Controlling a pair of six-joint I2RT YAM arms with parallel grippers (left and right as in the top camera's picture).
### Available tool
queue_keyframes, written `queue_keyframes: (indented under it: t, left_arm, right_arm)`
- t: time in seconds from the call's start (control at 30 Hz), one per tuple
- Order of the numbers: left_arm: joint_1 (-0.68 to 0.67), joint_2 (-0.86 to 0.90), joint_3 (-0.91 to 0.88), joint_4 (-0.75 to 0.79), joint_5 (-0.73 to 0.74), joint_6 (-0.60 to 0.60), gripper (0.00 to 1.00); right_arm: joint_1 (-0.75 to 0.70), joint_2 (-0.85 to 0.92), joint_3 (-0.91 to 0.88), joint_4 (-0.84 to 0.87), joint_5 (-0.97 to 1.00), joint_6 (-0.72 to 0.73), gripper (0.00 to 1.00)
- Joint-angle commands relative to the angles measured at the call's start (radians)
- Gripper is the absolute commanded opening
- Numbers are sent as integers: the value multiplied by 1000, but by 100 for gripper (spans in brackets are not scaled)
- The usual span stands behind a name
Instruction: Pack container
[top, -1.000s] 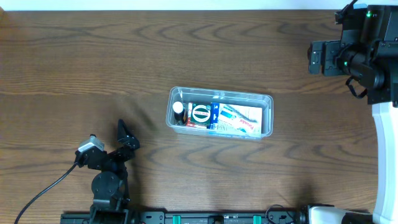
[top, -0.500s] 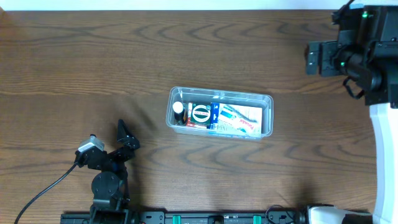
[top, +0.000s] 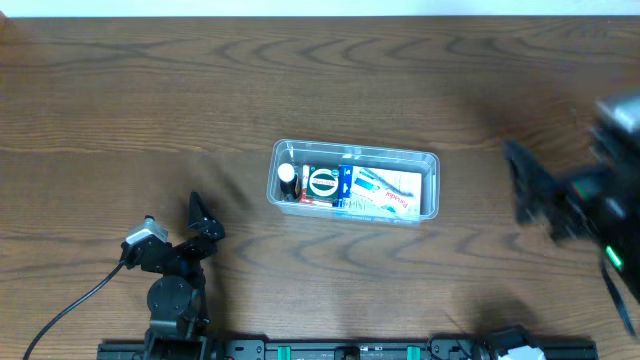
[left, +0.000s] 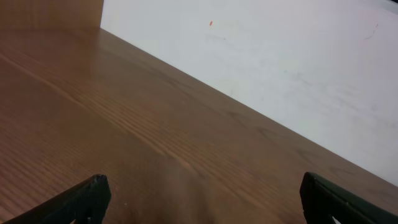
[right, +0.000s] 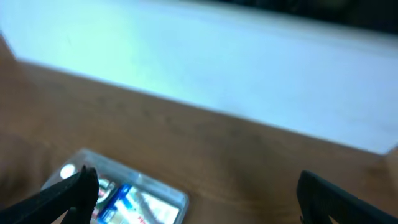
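The container (top: 355, 150), a clear shallow tub, stands at the table's middle. Inside it lie a small white-capped bottle (top: 288, 176), a dark box with a round mark (top: 322, 185) and a blue and white box (top: 382, 193). My left gripper (top: 204, 220) rests open near the front left, well apart from the tub, and only bare wood shows between its fingers (left: 87, 194). At the right, motion-blurred, my right gripper (top: 535, 200) is open and empty. The right wrist view catches the container (right: 143, 178) at lower left beside one finger (right: 68, 193).
A cable (top: 70, 305) trails from the left gripper's wrist camera to the front left edge. A white wall (left: 280, 56) runs along the table's far edge. Bare wood surrounds the tub on all sides.
My right arm has swung from the far right corner toward the front and is now blurred at the right middle. The left arm and the tub have not moved.
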Motion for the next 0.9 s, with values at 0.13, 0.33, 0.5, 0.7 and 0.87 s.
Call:
queue_keyframes:
  t: [0.13, 0.33, 0.5, 0.7, 0.87]
  left_arm:
    - [5, -7, -19, -37, -24, 17, 98]
    - [5, -7, -19, -37, -24, 17, 98]
    - [5, -7, -19, -37, -24, 17, 98]
    - [5, -7, -19, -37, -24, 17, 98]
    - [5, -7, -19, -37, -24, 17, 98]
  right_arm:
    - [-97, -252, -140, 59, 8, 29, 99]
    - [-136, -494, -497, 313, -17, 50, 99]
    - [-156, -657, -774, 522, -33, 103, 99]
    - [-172, -813, -1061, 731, -62, 147, 99]
    - [-175, -883, -1249, 900, -87, 151, 99]
